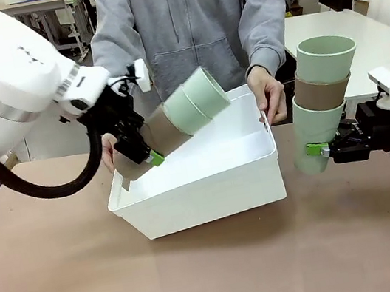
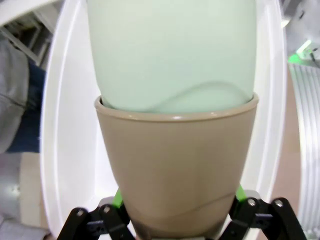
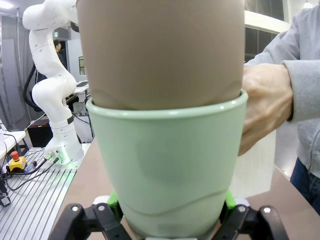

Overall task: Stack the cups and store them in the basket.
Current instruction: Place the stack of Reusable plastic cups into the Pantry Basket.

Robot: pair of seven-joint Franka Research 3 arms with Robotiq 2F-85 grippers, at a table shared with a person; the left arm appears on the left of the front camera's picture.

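2 stacks of 3 cups: left gripper pinches the tan-based stack, slanted over the tilted basket; a person's hands grip its left and right ends. Right gripper pinches the mint-based stack, upright, right of the basket.

Robotics lab, workbenches, emergency-stop button, cables

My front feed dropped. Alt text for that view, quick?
The left gripper holds a tilted cup stack, tan below mint green, over the white basket, which a person's hands tip toward the robot. The right gripper holds an upright three-cup stack beside the basket.
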